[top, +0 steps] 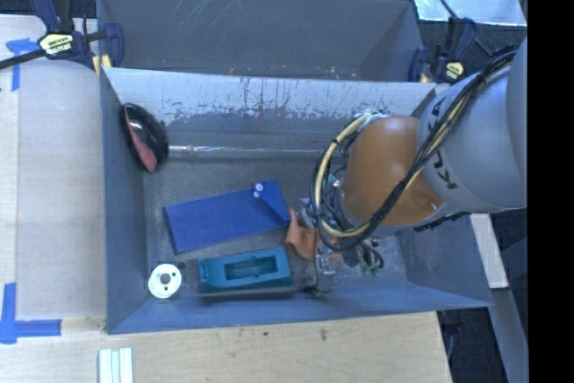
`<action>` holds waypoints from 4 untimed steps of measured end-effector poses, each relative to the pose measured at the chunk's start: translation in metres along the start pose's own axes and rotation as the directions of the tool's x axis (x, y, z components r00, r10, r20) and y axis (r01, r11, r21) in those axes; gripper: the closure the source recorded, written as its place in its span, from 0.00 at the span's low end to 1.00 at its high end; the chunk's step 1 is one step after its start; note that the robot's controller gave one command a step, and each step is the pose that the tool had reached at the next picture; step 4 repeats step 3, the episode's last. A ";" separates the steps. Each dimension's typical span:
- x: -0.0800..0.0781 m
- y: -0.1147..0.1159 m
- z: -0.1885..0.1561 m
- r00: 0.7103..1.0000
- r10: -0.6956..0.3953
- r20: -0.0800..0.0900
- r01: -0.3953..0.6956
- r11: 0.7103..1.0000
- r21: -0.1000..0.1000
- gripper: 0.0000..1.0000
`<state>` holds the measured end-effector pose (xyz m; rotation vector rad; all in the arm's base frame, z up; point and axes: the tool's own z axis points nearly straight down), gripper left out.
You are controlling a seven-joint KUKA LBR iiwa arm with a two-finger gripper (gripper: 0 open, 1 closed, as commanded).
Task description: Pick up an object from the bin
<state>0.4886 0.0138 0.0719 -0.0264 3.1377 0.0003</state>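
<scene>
Gripper [323, 275] is low at lower centre-right of frame, close to the front wall of the bin [269, 40] and just right of a teal tray-shaped case [245, 271], the nearest obj. I can't make out whether it is spread or closed.

Risks, my est.: a closure here may catch only the case's end and slip, and the nearby wall could foul the tip.

Count:
- 1 teal case
- 1 blue flat block [220, 220]
- 1 white disc [165, 281]
- 1 black/pink oval obj [143, 135], upper left
- 1 small orange piece [298, 236] by the wrist
</scene>
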 end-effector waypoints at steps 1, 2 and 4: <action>-0.022 -0.003 0.001 0.996 0.095 0.003 -0.095 0.996 0.000 1.00; -0.022 -0.003 0.001 0.996 0.094 0.003 -0.094 0.996 0.000 1.00; -0.062 -0.013 -0.170 0.995 0.101 0.003 -0.101 0.995 0.000 1.00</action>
